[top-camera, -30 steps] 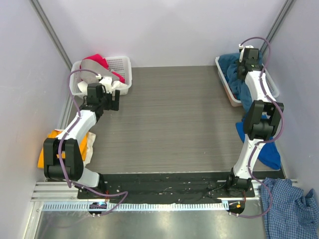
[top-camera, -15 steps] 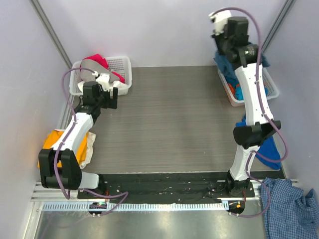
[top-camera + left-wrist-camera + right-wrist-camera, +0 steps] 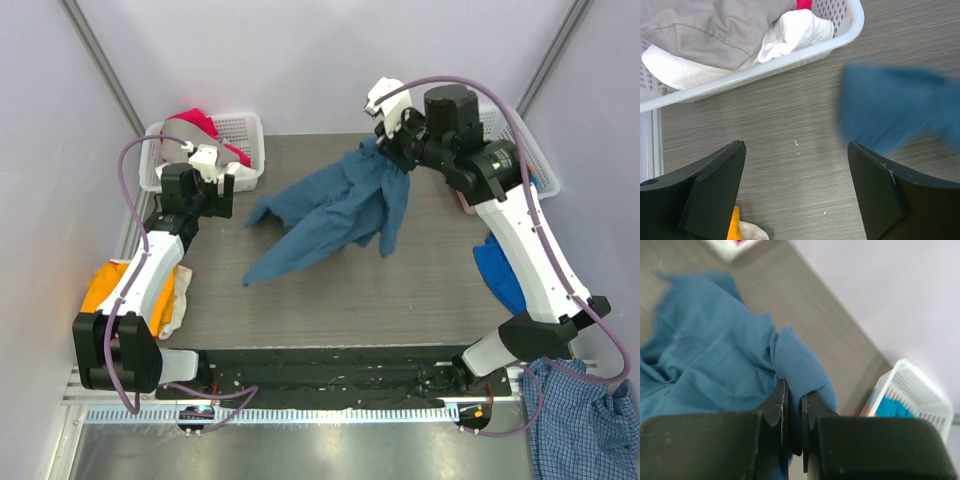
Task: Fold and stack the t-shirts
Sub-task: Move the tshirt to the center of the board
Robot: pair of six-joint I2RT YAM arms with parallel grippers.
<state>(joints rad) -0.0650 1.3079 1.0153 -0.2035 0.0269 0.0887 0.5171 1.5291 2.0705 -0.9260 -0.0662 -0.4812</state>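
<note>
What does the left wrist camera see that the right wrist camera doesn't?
Only the left wrist view: the left gripper, wide open and empty, and a white mesh basket holding grey cloth and white cloth. Only the right wrist view: the right gripper shut on a fold of fabric, a second white basket with turquoise cloth inside, and a pale wall. Both: the teal-blue t-shirt, blurry in the left wrist view, and the grey table.
</note>
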